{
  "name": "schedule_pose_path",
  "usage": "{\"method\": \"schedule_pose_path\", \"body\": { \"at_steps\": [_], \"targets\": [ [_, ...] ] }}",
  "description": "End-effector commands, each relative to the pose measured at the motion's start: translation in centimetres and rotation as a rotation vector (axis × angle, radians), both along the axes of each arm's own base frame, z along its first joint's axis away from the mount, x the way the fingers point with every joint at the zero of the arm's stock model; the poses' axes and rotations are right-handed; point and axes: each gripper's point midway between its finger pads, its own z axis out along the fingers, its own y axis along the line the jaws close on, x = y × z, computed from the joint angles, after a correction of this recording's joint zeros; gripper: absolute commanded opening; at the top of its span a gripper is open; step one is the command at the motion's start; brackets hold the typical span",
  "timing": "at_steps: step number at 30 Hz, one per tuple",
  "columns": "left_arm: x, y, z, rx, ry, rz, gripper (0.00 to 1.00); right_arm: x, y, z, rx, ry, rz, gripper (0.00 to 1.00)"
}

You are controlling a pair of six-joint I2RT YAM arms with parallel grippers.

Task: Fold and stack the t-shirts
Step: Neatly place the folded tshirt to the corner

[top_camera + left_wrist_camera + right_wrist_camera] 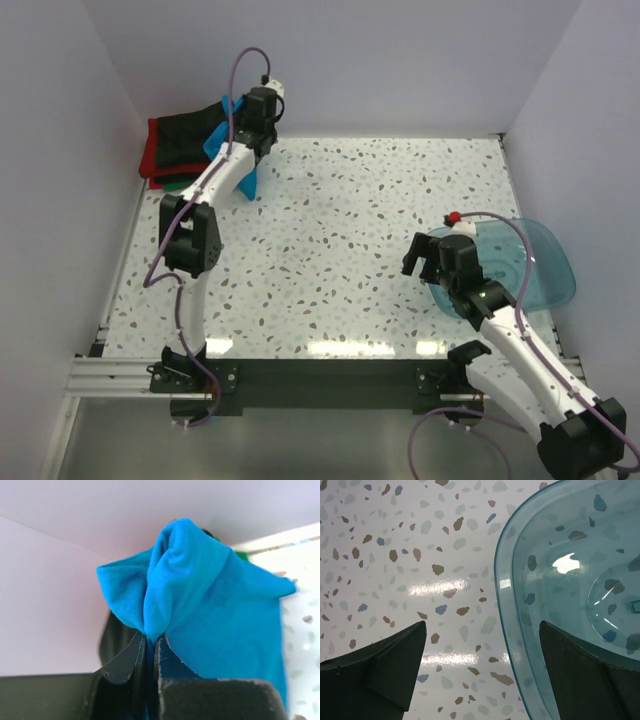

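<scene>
Three pale lilac walls (350, 60) enclose a speckled white tabletop (350, 230); left gripper (150, 637) pinches bright blue cloth t-shirt (215, 595), right gripper (482, 625) gapes wide, seemingly empty.

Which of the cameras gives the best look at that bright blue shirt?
The left wrist view: the blue t-shirt fills the picture, pinched in the left gripper. The top view shows only small blue patches beside that arm, by the folded pile. The right wrist view shows only table and tub.
</scene>
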Motion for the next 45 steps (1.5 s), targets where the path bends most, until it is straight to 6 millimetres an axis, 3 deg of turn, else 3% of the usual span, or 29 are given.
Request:
{"method": "schedule_pose_path", "body": {
  "at_steps": [1, 9, 13, 19, 26, 29, 32, 39, 40, 43, 44, 45],
  "targets": [
    [1.8, 1.3, 7.9, 0.058, -0.185, 0.006, 0.00, 0.5, 0.0, 1.3, -0.002, -0.068, 0.015, 0.99],
    [2.1, 2.4, 14.5, -0.016, -0.347, -0.044, 0.00, 0.1, -0.4, 0.3, -0.036, -0.032, 0.017, 0.99],
    [2.3, 3.6, 15.6, -0.057, -0.374, -0.053, 0.00, 0.0, -0.6, 0.0, -0.044, -0.023, 0.003, 0.99],
    [3.1, 7.1, 15.3, -0.111, -0.394, -0.021, 0.00, 0.0, -0.9, -0.2, -0.048, -0.021, -0.008, 0.99],
    [4.4, 12.8, 12.8, -0.165, -0.397, 0.042, 0.00, 0.0, -1.0, -0.7, -0.060, 0.003, -0.017, 0.99],
    [5.1, 14.9, 10.3, -0.195, -0.374, 0.064, 0.00, 0.1, -0.9, -0.6, -0.066, 0.012, -0.013, 0.99],
    [5.6, 15.2, 8.7, -0.202, -0.349, 0.049, 0.00, 0.3, -1.1, -0.9, -0.078, 0.019, -0.021, 0.99],
    [6.0, 19.5, 4.3, -0.170, -0.307, 0.160, 0.00, 0.9, -1.0, -1.3, -0.088, 0.033, -0.026, 0.99],
    [5.7, 20.2, 4.0, -0.162, -0.307, 0.180, 0.05, 0.9, -0.8, -1.4, -0.081, 0.031, -0.019, 0.99],
    [5.1, 21.3, 3.8, -0.158, -0.317, 0.228, 0.50, 0.9, -0.4, -1.7, -0.066, 0.042, -0.003, 0.99],
    [4.9, 21.3, 4.1, -0.177, -0.331, 0.237, 0.93, 0.9, -0.4, -1.6, -0.065, 0.042, -0.006, 0.98],
    [4.5, 21.6, 4.6, -0.183, -0.348, 0.262, 1.00, 0.8, -0.5, -1.6, -0.072, 0.043, -0.007, 0.99]
  ]
}}
